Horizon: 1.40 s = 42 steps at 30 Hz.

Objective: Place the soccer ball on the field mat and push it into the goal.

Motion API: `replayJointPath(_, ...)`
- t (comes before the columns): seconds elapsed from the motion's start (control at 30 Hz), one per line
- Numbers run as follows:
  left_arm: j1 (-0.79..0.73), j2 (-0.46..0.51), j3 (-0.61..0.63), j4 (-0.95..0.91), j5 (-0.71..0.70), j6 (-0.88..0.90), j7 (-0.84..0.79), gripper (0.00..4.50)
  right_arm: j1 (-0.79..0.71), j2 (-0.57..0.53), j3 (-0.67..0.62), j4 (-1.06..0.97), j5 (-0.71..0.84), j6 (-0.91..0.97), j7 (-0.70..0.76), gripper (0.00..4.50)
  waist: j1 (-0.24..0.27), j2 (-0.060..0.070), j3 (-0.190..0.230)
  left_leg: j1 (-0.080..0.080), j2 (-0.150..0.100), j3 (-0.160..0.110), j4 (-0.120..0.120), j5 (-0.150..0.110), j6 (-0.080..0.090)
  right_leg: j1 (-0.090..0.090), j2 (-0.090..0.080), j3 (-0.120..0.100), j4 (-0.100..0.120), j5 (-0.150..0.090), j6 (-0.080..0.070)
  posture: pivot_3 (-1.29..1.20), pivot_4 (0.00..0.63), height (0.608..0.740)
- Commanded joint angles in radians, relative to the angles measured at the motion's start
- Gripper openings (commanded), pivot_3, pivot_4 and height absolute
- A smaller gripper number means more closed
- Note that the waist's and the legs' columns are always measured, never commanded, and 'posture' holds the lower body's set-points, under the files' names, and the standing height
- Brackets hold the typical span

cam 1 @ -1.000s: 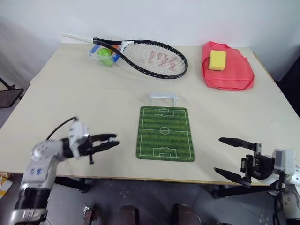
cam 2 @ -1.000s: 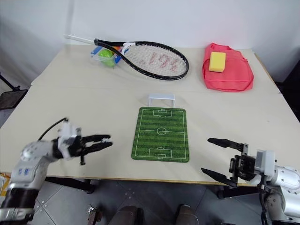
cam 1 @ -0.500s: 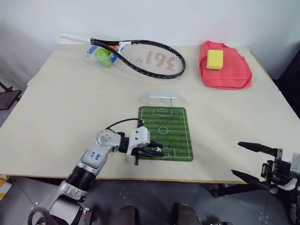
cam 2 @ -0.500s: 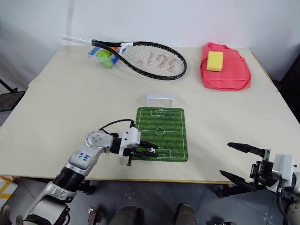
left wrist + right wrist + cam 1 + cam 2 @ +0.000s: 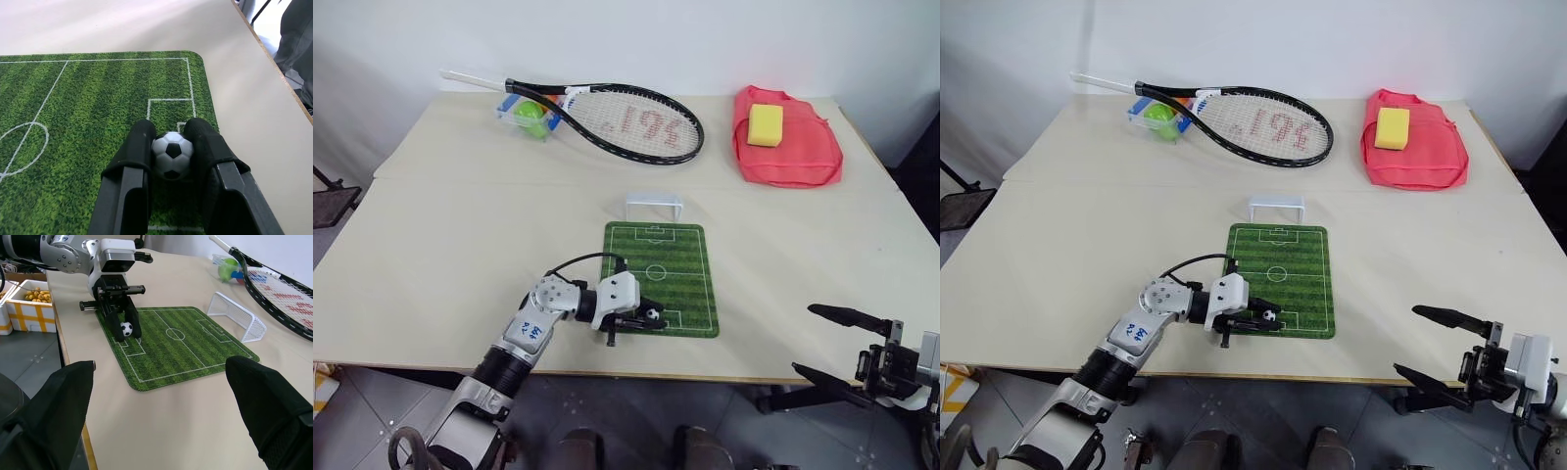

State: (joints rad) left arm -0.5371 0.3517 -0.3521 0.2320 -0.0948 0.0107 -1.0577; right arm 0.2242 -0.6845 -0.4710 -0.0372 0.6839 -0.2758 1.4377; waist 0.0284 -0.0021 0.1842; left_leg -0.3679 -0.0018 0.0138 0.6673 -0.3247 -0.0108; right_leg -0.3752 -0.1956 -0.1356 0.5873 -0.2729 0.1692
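left tool [image 5: 172, 147] clenched on the tiny black-and-white soccer ball [image 5: 172, 154], seemingly resting on the green striped field mat [image 5: 680, 257] beneath it; right tool [image 5: 830, 341] spread wide, empty.

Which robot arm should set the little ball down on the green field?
Probably the left: its pincer grips the soccer ball over the field mat. The right pincer hangs open off the table's edge.

The soccer ball [image 5: 172, 153] is white with black patches. The field mat [image 5: 661, 259] has light and dark green stripes with white lines. The goal [image 5: 654, 206] is white. The desk [image 5: 460, 235] is pale beige. The left hand [image 5: 171, 147] has black fingers [image 5: 137, 149].
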Motion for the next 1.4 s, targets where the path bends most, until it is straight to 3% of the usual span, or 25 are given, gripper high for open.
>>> replayJointPath(0.03, 0.005, -0.009, 0.014, -0.029, -0.023, -0.003, -0.01, 1.58, 0.0, 0.011, 0.009, -0.026, 0.001, 0.002, -0.012, 4.5, 0.0, 0.0, 0.0, 0.0, 0.0, 0.0, 0.0, 0.0, 0.0, 0.0, 0.0, 0.0, 0.0, 0.0, 0.0, 0.0, 0.15, 0.74)
replayJointPath(0.17, 0.012, -0.014, 0.019, -0.041, -0.03, -0.02, -0.017, 2.71, -0.004, 0.017, 0.027, -0.029, -0.003, 0.004, -0.023, 4.5, 0.0, 0.0, 0.0, 0.0, 0.0, 0.0, 0.0, 0.0, 0.0, 0.0, 0.0, 0.0, 0.0, 0.0, 0.0, 0.0, 0.15, 0.74)
replayJointPath(0.63, 0.004, -0.006, 0.076, -0.092, -0.095, -0.005, -0.039, 2.71, -0.006, 0.015, 0.046, -0.038, -0.005, 0.031, -0.025, 4.5, -0.001, 0.0, 0.0, 0.0, 0.0, 0.0, 0.0, 0.0, 0.0, 0.0, 0.0, 0.0, 0.0, 0.0, 0.0, 0.0, 0.15, 0.74)
replayJointPath(0.97, 0.123, 0.202, 0.3, -0.313, -0.378, 0.144, -0.187, 2.71, -0.052, 0.014, 0.05, 0.002, -0.002, 0.014, -0.008, 4.5, -0.005, 0.0, 0.0, 0.001, 0.001, 0.0, 0.0, 0.0, 0.0, 0.0, 0.0, 0.001, 0.001, 0.0, 0.0, 0.0, 0.15, 0.74)
replayJointPath(1.07, 0.221, 0.269, 0.331, -0.358, -0.407, 0.157, -0.233, 2.13, -0.081, 0.019, 0.049, 0.028, -0.001, 0.0, 0.004, 4.5, -0.005, 0.001, 0.0, 0.001, 0.001, 0.0, 0.0, 0.0, 0.0, 0.0, 0.0, 0.001, 0.001, 0.0, 0.0, 0.0, 0.15, 0.74)
replayJointPath(1.13, 0.281, 0.287, 0.333, -0.38, -0.407, 0.164, -0.227, 1.48, -0.094, 0.021, 0.051, 0.045, -0.002, -0.011, 0.015, 4.5, -0.003, 0.001, 0.0, 0.001, 0.0, 0.0, 0.0, 0.0, 0.0, 0.0, 0.0, 0.001, 0.001, 0.0, 0.0, 0.0, 0.15, 0.74)
replayJointPath(1.3, 0.386, 0.252, 0.28, -0.436, -0.382, 0.164, -0.186, 0.03, -0.123, 0.026, 0.066, 0.076, -0.006, -0.037, 0.044, 4.5, 0.001, 0.001, 0.0, 0.0, 0.0, -0.001, 0.001, -0.001, 0.001, 0.0, 0.0, 0.001, 0.001, 0.0, 0.0, 0.0, 0.15, 0.74)
replayJointPath(1.4, 0.379, 0.193, 0.214, -0.445, -0.336, 0.166, -0.127, 0.03, -0.126, 0.017, 0.071, 0.084, -0.004, -0.033, 0.066, 4.5, 0.0, 0.001, 0.0, 0.001, 0.0, 0.0, 0.001, -0.001, 0.001, 0.0, 0.0, 0.001, 0.001, 0.0, 0.0, 0.0, 0.15, 0.74)
